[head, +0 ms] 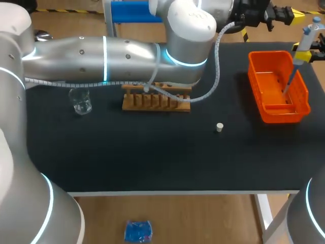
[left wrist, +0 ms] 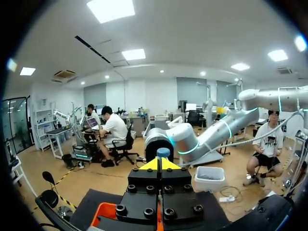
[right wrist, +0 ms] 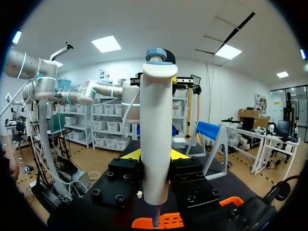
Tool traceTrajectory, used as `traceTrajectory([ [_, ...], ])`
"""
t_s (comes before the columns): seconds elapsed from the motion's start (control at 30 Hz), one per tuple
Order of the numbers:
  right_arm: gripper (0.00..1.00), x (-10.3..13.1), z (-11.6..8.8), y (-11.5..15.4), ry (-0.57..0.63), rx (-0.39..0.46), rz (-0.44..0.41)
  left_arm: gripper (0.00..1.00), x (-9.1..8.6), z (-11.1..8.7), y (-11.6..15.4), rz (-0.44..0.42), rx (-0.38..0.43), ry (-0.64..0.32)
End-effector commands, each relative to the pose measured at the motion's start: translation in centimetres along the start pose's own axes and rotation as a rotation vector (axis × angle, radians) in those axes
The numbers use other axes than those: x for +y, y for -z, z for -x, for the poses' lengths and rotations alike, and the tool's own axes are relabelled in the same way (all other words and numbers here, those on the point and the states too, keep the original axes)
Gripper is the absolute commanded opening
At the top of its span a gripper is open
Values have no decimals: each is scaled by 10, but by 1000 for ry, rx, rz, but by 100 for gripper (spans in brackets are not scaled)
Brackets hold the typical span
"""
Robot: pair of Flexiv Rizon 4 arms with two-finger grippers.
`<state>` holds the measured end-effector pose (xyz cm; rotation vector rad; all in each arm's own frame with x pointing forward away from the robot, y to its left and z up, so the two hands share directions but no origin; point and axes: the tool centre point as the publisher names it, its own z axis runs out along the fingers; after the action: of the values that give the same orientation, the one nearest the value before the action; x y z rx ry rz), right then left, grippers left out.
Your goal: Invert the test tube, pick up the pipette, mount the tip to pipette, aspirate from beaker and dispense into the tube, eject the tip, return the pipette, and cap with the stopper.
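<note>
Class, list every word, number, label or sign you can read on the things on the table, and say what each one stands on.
No text can be read on anything here.
pipette: no print shows on its white body.
beaker: any markings are too small to read.
orange basket, wooden rack, stopper: plain, no lettering visible.
</note>
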<state>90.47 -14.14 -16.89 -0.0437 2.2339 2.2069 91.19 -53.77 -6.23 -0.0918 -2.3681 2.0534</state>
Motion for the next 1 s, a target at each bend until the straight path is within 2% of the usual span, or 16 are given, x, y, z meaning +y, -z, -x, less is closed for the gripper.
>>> traceTrajectory([
  [0.03, 0, 0, 1, 1, 1, 3, -1, 0, 1, 4, -16, -73, 14, -2],
  [0.3, 0, 0, 1, 1, 1, 3, -1, 0, 4, 1, -22, -75, 15, 6],
  [1.0, 0, 0, 1, 1, 1, 3, -1, 0, 10, -2, -13, -52, -4, 15],
])
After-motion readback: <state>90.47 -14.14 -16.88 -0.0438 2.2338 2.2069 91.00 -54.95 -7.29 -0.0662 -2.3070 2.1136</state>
